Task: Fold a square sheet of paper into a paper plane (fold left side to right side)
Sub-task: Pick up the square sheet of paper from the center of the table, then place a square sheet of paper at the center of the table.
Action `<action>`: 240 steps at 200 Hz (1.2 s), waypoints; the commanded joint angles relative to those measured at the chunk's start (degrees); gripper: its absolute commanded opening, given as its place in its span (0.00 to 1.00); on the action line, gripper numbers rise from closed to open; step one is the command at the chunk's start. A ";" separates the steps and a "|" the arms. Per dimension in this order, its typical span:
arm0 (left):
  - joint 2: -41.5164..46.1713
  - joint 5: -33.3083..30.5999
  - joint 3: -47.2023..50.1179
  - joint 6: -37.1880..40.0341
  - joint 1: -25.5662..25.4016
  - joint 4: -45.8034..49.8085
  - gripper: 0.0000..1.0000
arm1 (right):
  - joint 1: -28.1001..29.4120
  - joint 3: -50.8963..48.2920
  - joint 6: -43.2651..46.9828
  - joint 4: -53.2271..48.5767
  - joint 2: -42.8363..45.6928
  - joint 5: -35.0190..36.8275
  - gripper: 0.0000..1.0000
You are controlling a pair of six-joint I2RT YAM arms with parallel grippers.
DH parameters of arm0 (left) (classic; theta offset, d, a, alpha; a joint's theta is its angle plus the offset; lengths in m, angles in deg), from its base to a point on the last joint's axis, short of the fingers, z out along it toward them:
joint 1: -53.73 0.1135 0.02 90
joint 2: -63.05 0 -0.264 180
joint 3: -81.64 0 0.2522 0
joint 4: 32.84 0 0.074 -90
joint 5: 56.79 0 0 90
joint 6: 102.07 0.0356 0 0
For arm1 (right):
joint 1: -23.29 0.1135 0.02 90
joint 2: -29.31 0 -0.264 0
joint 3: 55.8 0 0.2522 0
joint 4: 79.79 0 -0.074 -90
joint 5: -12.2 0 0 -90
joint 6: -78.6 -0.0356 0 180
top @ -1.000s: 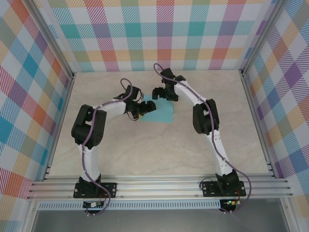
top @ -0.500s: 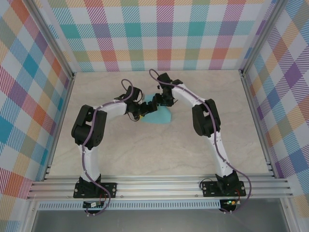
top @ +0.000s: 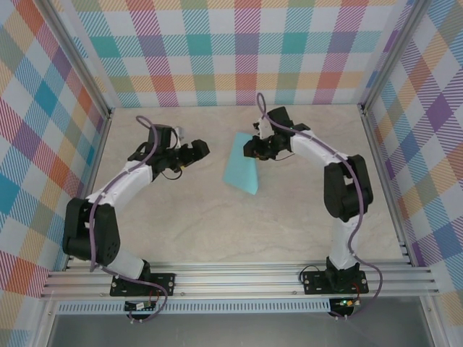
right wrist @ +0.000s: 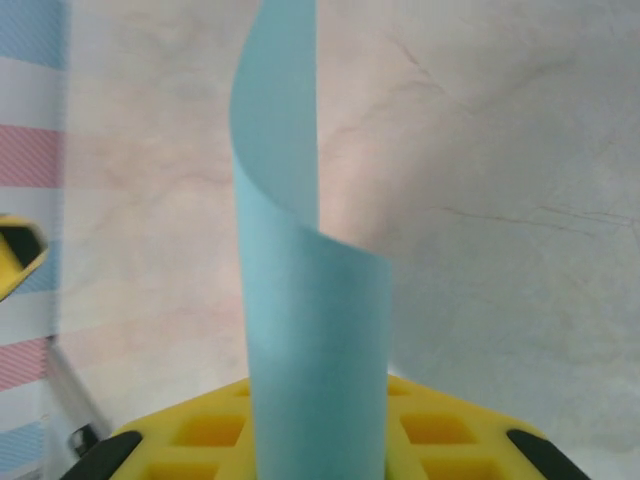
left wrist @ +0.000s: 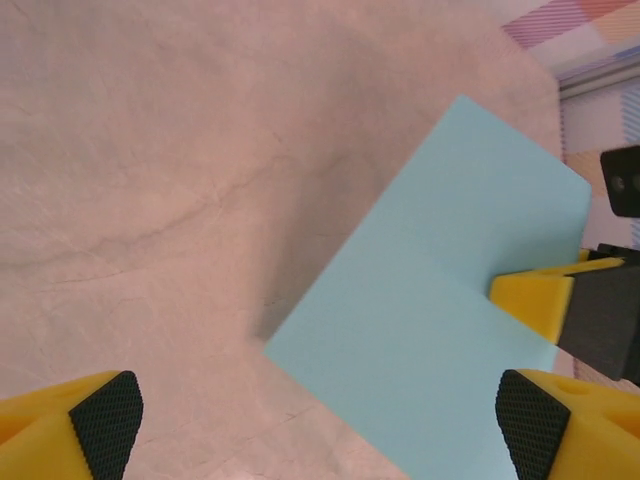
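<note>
The right pincer is clenched on one edge of the paper, which curls away from its tips. The left pincer is released, apart from the sheet's far edge. The paper looks light, limp and easily creased, so a gentle pinch at an edge or corner suits it best
</note>
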 commanded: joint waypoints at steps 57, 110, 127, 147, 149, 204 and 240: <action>10.83 22.45 2.95 -5.41 0.95 -19.15 0.98 | -4.65 -11.75 1.92 8.73 23.59 -29.42 0.23; 8.77 29.67 0.87 -6.82 -3.84 -24.74 0.99 | -4.40 -9.96 -0.54 9.21 24.70 -34.10 0.23; 7.99 29.73 0.27 -6.16 -5.78 -24.35 0.98 | -4.04 -9.58 -0.54 9.33 24.54 -34.66 0.23; 6.00 29.36 -1.54 -3.78 -7.61 -20.10 0.91 | -3.84 -9.69 -0.82 9.80 24.19 -35.14 0.23; 5.70 29.41 -1.68 -3.76 -7.71 -20.03 0.90 | -3.83 -9.76 -0.84 9.82 24.17 -35.25 0.23; 3.99 28.88 -3.08 -2.28 -9.18 -17.79 0.14 | -4.02 -10.14 2.52 4.35 24.90 -27.09 0.36; 2.10 21.51 -2.80 1.96 -9.18 -6.43 0.00 | -8.65 -13.65 1.86 -0.08 25.61 -13.22 0.65</action>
